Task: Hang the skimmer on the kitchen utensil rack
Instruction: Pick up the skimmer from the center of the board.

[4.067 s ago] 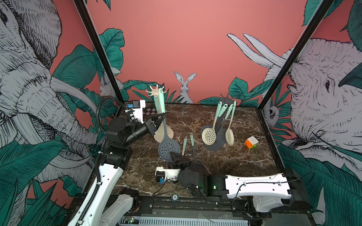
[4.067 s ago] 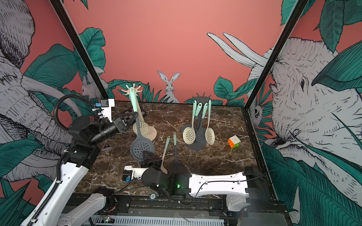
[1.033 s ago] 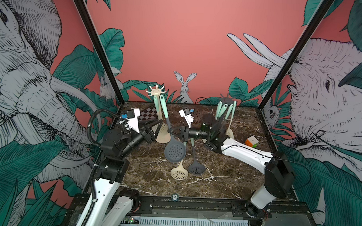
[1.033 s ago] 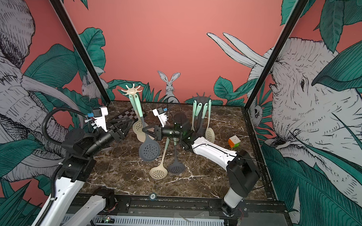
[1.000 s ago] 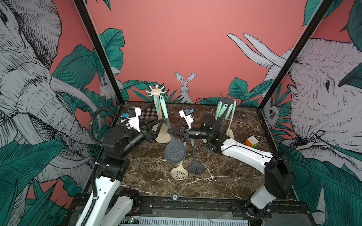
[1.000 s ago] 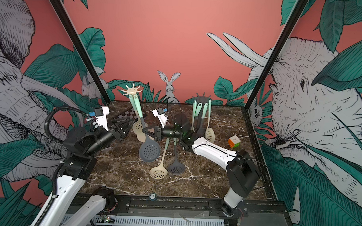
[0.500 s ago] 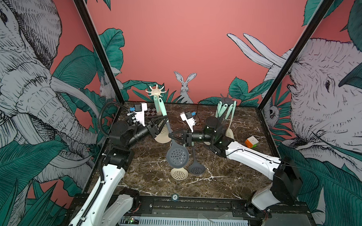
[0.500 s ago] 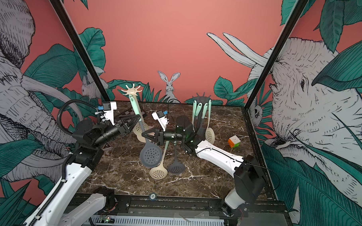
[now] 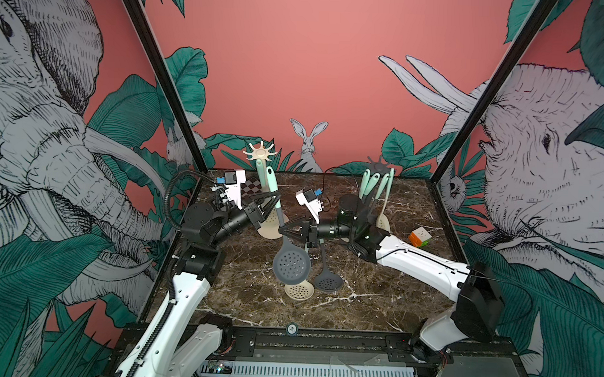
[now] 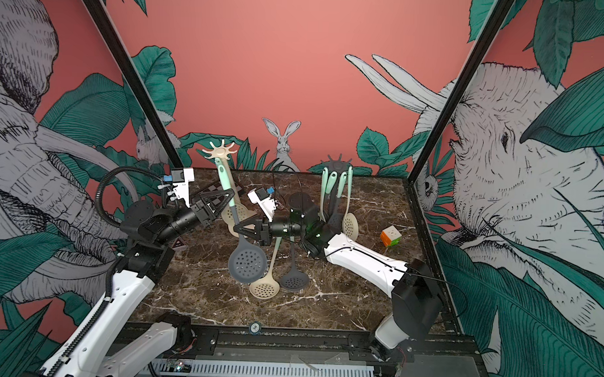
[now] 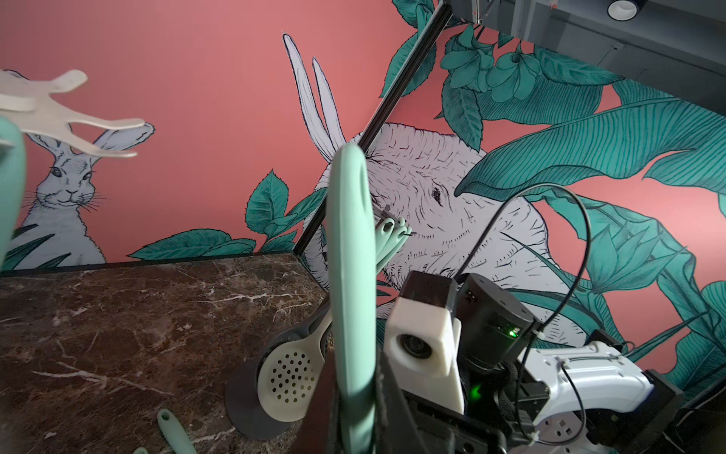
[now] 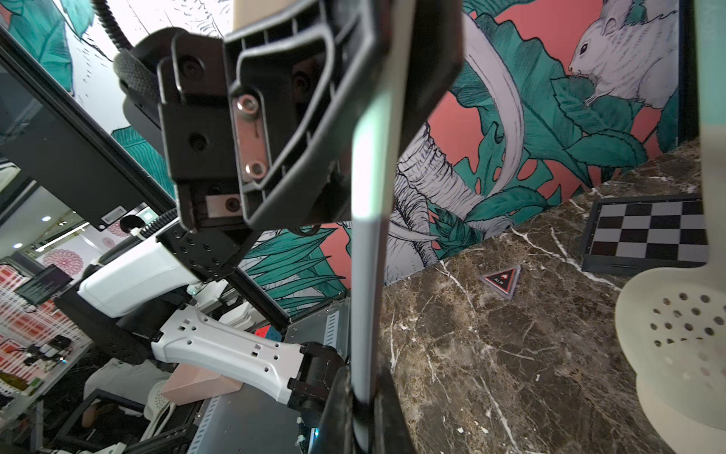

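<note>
A dark grey skimmer with a mint green handle is held clear of the marble table at the centre of both top views. It is nearly upright, perforated head lowest. Its handle tip slants up and left towards the beige rack, close under the star-shaped top but apart from its prongs.

The left gripper reaches in from the left of the frame and is clenched on the mint handle. The right gripper comes from the right, its fingers close on either side of the dark neck just below. Whether they press on it cannot be told.

A hanging beige skimmer shows behind, on the same rack. Below the held head, a loose beige skimmer and a loose dark skimmer lie on the table. At back right of centre, a dark rack carries several mint-handled utensils. A coloured cube sits near the right edge, and a checkered board lies at back left.
</note>
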`<state>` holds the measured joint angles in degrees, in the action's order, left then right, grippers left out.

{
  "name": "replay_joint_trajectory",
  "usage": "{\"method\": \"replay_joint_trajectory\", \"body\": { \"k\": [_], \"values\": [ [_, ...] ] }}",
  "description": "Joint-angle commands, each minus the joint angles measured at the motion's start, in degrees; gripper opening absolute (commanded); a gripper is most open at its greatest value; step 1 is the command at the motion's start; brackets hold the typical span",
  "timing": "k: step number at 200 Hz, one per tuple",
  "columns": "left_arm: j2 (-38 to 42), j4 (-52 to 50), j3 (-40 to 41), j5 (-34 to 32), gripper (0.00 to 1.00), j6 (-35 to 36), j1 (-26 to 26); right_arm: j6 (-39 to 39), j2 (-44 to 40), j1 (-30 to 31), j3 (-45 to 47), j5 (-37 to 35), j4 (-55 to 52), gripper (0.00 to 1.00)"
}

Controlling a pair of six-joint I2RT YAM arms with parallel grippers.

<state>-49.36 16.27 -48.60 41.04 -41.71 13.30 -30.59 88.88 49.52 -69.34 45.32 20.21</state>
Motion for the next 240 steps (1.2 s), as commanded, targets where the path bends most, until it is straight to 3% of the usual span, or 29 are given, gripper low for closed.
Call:
{"method": "replay_joint_trajectory", "body": {
  "k": [1, 24, 50, 77, 141, 240],
  "values": [
    [1.80, -4.91, -1.96, -2.47, 0.00, 4.00, -0.23, 3.44, -3.79, -0.06, -2.02, -7.66, -7.20, 0.29],
    [2.87, -8.88, -3.06, -5.09, 0.00, 5.60, -0.23, 8.75, -6.26, 1.47, -4.71, -17.56, -17.73, 0.43],
    [3.34, -10.30, -3.83, -6.14, 0.00, 5.42, -0.12, 14.19, -7.84, 5.07, -8.70, -31.17, -25.67, 0.45],
    [3.67, -11.85, -4.55, -9.85, 0.00, 5.68, -0.09, 16.60, -6.65, 8.21, -12.33, -38.37, -31.02, 0.46],
    [3.85, -15.25, -5.11, -12.62, 0.00, 7.61, -0.09, 16.87, 0.68, 13.17, -20.07, -45.20, -35.68, 0.47],
    [5.67, -18.49, -4.31, -16.69, 0.00, 8.98, -0.11, 13.25, 7.77, 13.41, -26.05, -41.54, -38.09, 0.35]
  ]
}}
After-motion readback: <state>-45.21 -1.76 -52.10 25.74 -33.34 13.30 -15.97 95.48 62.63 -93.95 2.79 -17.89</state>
